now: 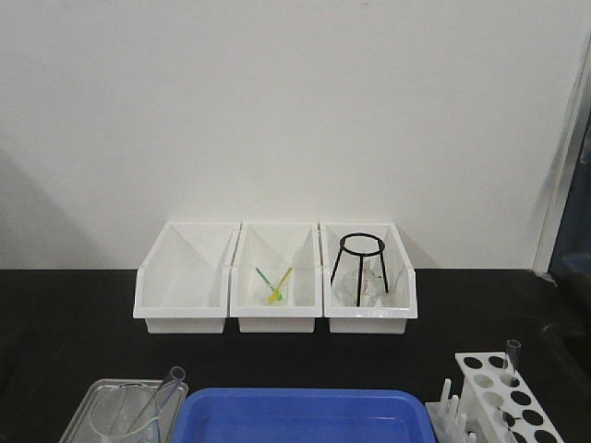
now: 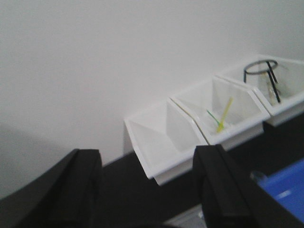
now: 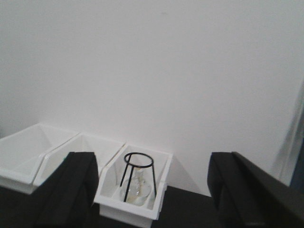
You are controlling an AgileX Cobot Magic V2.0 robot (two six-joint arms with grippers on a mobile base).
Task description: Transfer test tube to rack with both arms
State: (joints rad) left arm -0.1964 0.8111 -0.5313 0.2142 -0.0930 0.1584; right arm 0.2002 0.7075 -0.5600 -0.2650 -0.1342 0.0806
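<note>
White bins [image 1: 180,318], blue tray [image 1: 305,395], black tabletop [image 1: 65,314], white rack [image 1: 473,392].

We are facing three white plastic bins [image 1: 277,321] sitting abreast by the wall [image 1: 277,111], a black wire tripod [image 1: 355,277] standing in the rightmost. In front, a blue plastic tray [image 1: 305,415] is lying between a clear container [image 1: 103,406] holding a slender glass tube [image 1: 166,392], left, and a white holed rack [image 1: 503,397], right.

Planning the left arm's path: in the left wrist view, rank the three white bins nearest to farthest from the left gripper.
1. Left bin, just ahead of the open left gripper.
2. Middle bin, holding the sticks, further right.
3. Right bin, with the ring stand, far right corner.
</note>
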